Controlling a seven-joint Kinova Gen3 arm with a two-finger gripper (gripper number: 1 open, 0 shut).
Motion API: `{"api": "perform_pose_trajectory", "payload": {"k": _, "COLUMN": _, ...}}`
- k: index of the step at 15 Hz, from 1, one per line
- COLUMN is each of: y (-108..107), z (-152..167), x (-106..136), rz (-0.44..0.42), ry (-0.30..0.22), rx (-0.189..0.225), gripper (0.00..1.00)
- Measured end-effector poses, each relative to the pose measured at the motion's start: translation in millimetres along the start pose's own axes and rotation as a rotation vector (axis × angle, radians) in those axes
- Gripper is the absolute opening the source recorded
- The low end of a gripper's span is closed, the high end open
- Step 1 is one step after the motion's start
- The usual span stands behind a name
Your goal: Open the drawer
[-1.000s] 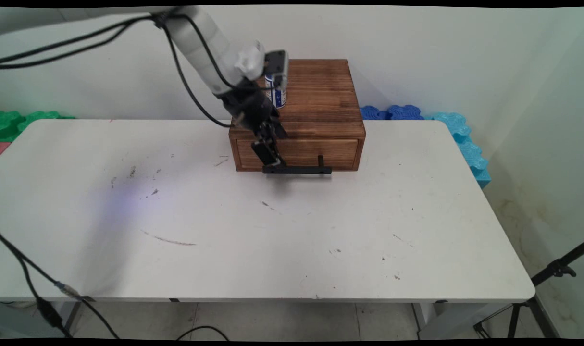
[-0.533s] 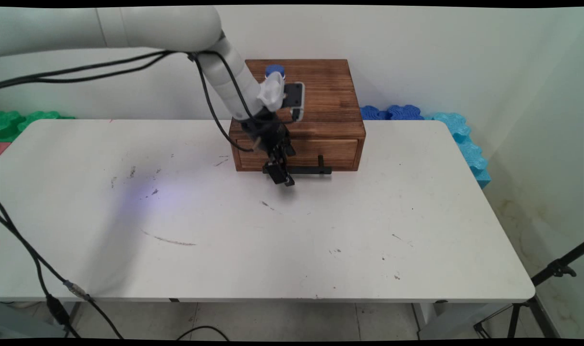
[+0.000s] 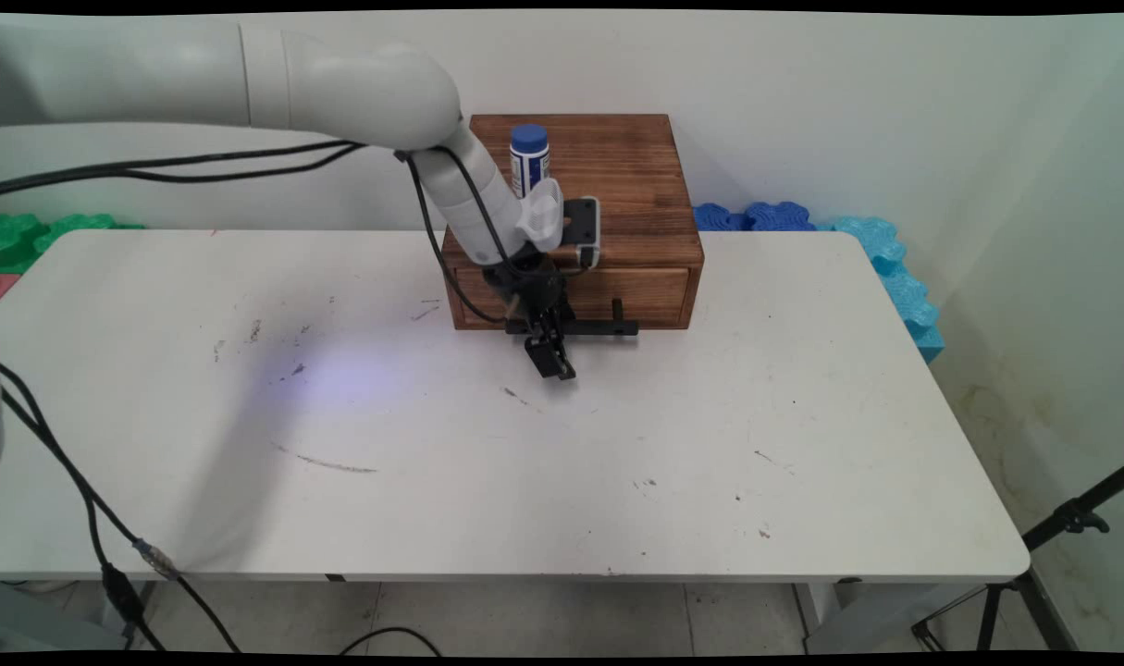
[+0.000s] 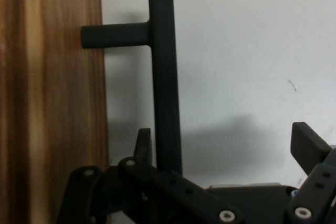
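Main view: gripper point(image 3: 552, 363) now sits lower and further toward the near side than a second ago, dropped in front of the wooden drawer box point(image 3: 617, 199), fingertips close over the white table point(image 3: 524, 462) just in front of the black bar handle point(image 3: 585, 327). Blue-capped bottle point(image 3: 529, 159), partly hidden by the wrist a second ago, is now uncovered, upright on the box top near its left rear. Drawer front looks closed in both, handle unmoved. From here the finger spread is hard to read. Hand view gives it: fingers point(image 4: 310, 148) are spread apart, nothing clamped; the handle point(image 4: 164, 82) runs up between them, close to the left finger point(image 4: 143, 145), well apart from the right. Contact cannot be told. Drawer front point(image 4: 50, 98) fills the left edge. Bottle shows only in main view.
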Motion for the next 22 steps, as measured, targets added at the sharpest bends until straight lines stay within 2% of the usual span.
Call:
{"api": "perform_pose_trajectory", "payload": {"k": 4, "y": 7, "z": 15, "x": 4, "rz": -0.019, "ry": 0.000, "rx": -0.011, "gripper": 1.00}}
{"api": "perform_pose_trajectory", "payload": {"k": 8, "y": 23, "z": 21, "x": 8, "rz": -0.027, "ry": -0.001, "rx": -0.025, "gripper": 1.00}}
{"api": "perform_pose_trajectory", "payload": {"k": 22, "y": 110, "z": 11, "x": 14, "rz": -0.019, "ry": -0.009, "rx": -0.063, "gripper": 1.00}}
